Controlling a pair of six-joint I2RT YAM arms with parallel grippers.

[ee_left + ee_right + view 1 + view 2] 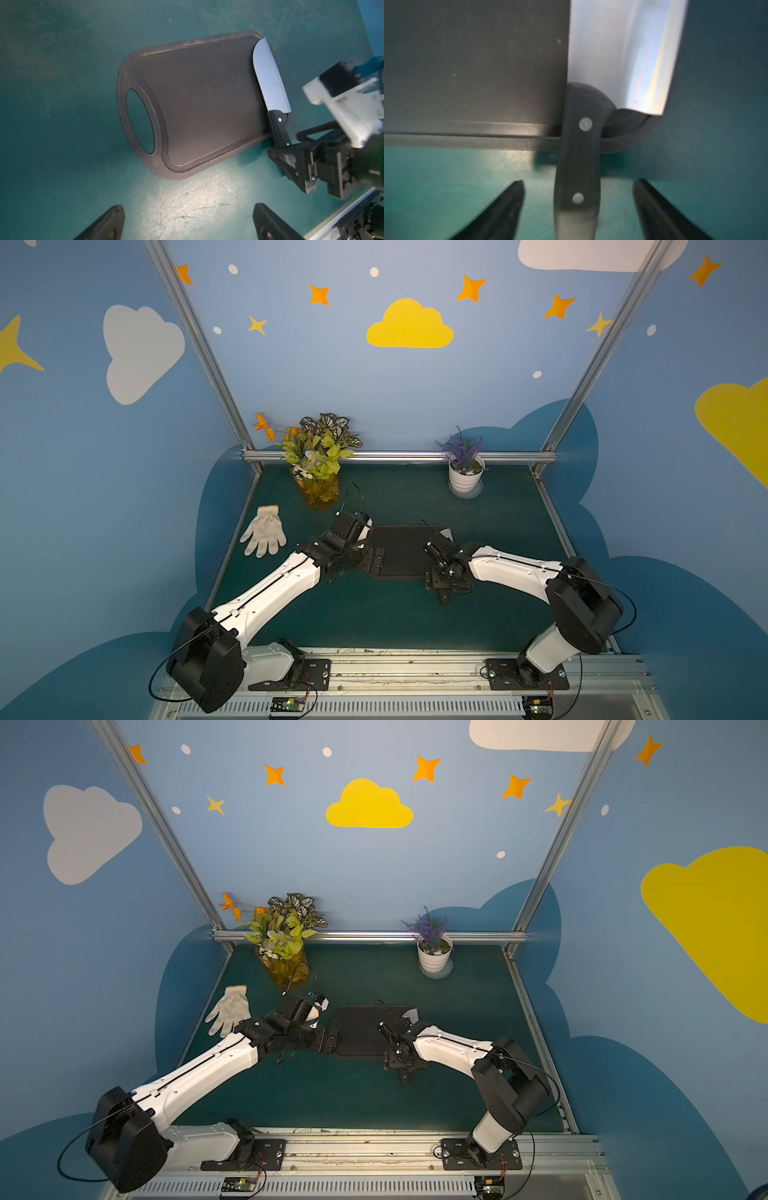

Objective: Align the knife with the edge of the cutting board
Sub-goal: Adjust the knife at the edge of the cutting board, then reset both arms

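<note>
The knife, just the one, shows in a top view as a pale sliver at the far right corner of the single cutting board, which sits mid-tabletop. I count one white glove toward the left edge and two plants along the far edge, a flower vase and a white pot.

Left wrist view now: the blade lies flat along the board's short edge opposite the oval hole, and the handle pokes out past the near long edge. My left gripper gapes, with nothing in it.

Right wrist view: two rivets show on the handle. My right gripper is spread wide, one finger either side of the handle, both clear of it.
</note>
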